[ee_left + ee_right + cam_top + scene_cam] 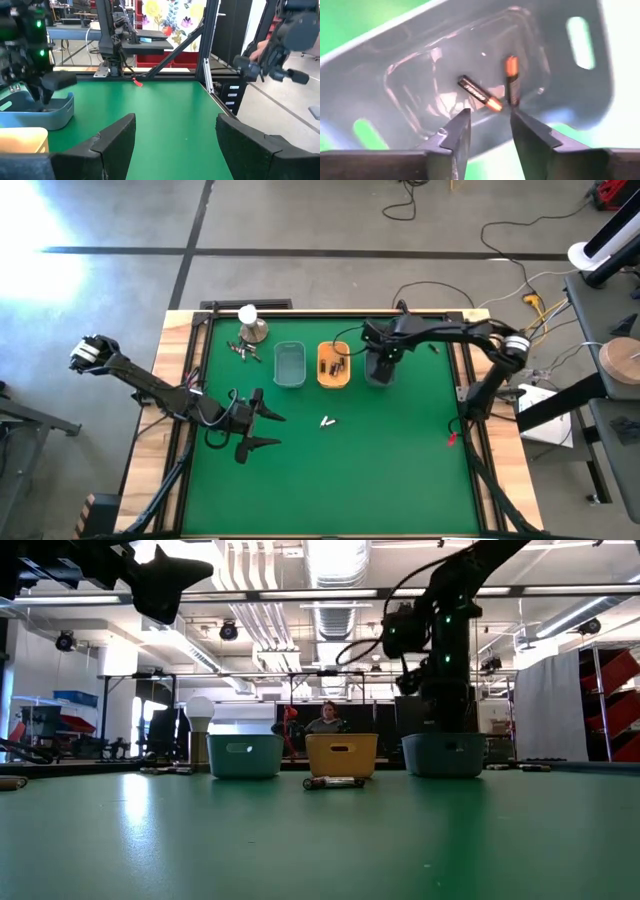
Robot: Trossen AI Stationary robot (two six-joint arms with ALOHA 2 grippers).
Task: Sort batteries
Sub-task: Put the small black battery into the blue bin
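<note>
Spreading across most of the high view, the green counter carries three small trays in a row near its far side: a teal tray, an orange tray and a grey tray. The right gripper hangs directly over the grey tray, its jaws a little apart and holding nothing; two dark, copper-ended batteries lie loose on the tray floor just below them, so a drop looks freshly made. The left gripper waits over the near left part of the counter, jaws spread wide and empty. The orange tray already holds a few batteries, while the teal one looks empty. Sorting seems partly done: a small cluster of batteries lies beside the metal dome at the far left, and a pale battery pair sits mid-counter, all unsorted.
</note>
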